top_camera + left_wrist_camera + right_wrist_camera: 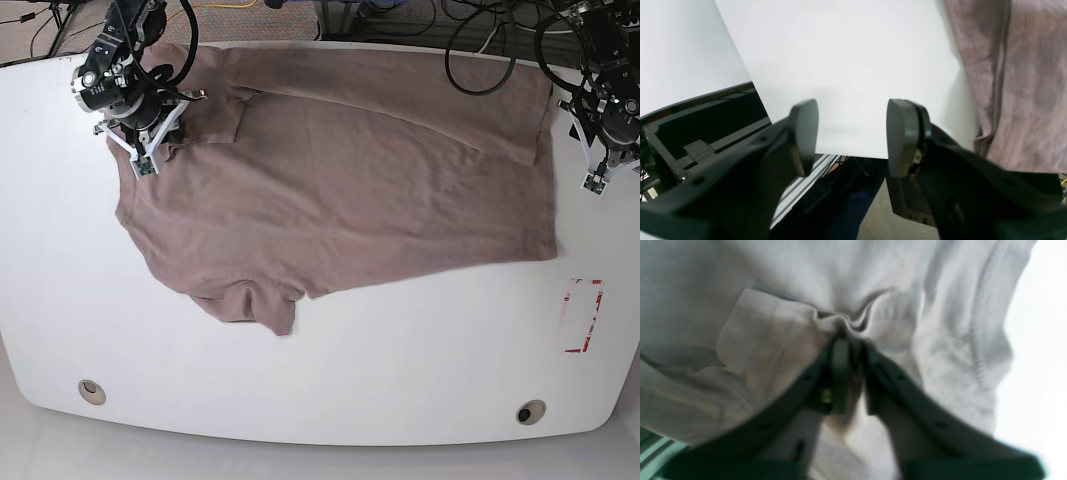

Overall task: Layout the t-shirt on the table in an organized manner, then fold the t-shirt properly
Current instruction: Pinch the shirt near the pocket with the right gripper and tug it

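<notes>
Mauve cloth fills the blurred right wrist view, so the shirt's (340, 180) weave and seams are hard to make out there, and the base view cuts off both arms at the top. The shirt lies spread across the far half of the table (330, 380), its hem side towards 3 o'clock, collar towards 9 o'clock, one long fold running along the top edge. Bare white tabletop stretches from 4 to 8 o'clock, with two grommet holes (92, 391) near the front rim and a red-white tape rectangle (583, 316) at 4 o'clock. The right gripper (853, 340) sits at 10 o'clock on the shirt's corner, jaws nearly together and pinching a puckered ridge of cloth. The left gripper (852, 133) hangs at 2 o'clock over the table's edge just beside the shirt, jaws apart and holding nothing.
</notes>
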Controlling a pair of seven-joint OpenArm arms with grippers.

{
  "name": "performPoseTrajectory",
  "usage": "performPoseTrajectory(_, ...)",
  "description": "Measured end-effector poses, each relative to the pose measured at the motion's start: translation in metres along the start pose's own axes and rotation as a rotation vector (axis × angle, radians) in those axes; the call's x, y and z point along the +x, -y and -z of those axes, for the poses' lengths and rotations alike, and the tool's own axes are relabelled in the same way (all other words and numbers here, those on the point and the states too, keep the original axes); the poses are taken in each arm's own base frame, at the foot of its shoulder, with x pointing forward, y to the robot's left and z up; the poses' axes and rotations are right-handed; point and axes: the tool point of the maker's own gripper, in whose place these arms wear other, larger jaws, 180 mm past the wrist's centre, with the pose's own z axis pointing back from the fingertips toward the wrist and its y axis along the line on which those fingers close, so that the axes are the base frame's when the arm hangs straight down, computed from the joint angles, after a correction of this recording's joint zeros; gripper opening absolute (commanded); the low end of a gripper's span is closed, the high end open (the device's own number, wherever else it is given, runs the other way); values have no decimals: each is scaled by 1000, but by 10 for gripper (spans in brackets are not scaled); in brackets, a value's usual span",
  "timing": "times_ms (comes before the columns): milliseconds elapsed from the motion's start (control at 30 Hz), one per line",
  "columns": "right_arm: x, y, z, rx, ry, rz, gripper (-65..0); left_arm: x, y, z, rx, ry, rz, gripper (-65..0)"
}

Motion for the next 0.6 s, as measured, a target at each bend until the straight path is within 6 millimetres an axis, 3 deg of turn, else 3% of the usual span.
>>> performPoseTrajectory(233, 1, 1, 0, -1, 2, 1, -539, 0, 0, 0, -1, 0, 1, -344)
performPoseTrajectory(400, 0, 0, 6, 12, -4, 14, -650, 0, 0, 0, -1, 1, 1, -344)
performPoseTrajectory(600, -6, -2, 17, 38, -29, 39, -650, 0, 0, 0, -1, 0, 1, -344)
